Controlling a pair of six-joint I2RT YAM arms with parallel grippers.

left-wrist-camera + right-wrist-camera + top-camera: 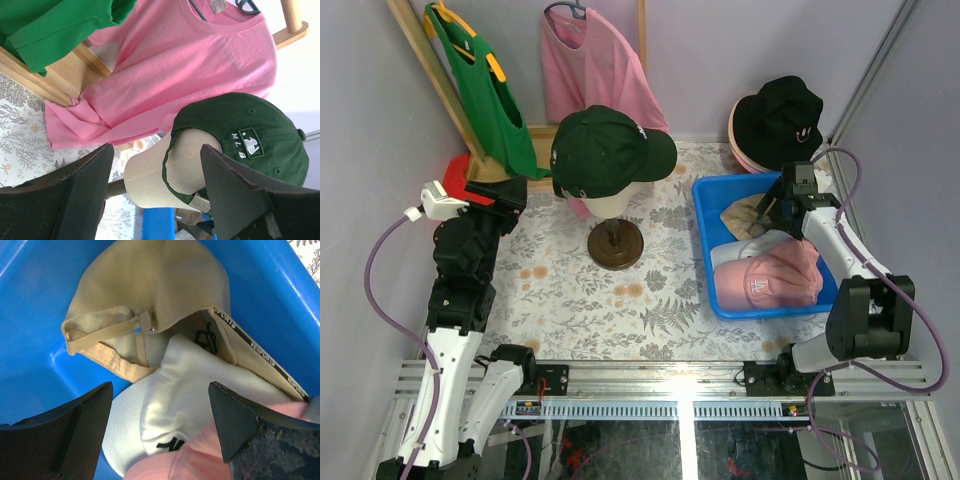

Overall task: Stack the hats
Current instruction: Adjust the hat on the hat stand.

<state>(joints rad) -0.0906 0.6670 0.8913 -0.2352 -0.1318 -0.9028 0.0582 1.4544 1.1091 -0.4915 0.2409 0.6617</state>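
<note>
Arm, left: the left hand hangs over the left edge of the counter, fingers spread wide and nothing between them. It faces the mannequin head.
Rack, rear left: a green T-shirt and a pink T-shirt hang on hangers from a wooden frame against the back wall.
Centre: a cream mannequin head stands upright on a round wooden base. It wears the dark green cap, brim pointing right in the top view. The left wrist view shows the cap's rear strap and white lettering.
Bin, right: a blue bin sits on the counter and holds three caps.
Bin contents: the tan cap lies at the far end, turned so its inner band and rear strap show. The white cap lies against it and overlaps its edge. The pink cap lies at the near end, partly over the white one.
Arm, right: the right hand hovers inside the bin above the tan and white caps, fingers apart, gripping nothing.
Rear right: the black bucket hat sits on top of the pink bucket hat, just behind the bin.
</note>
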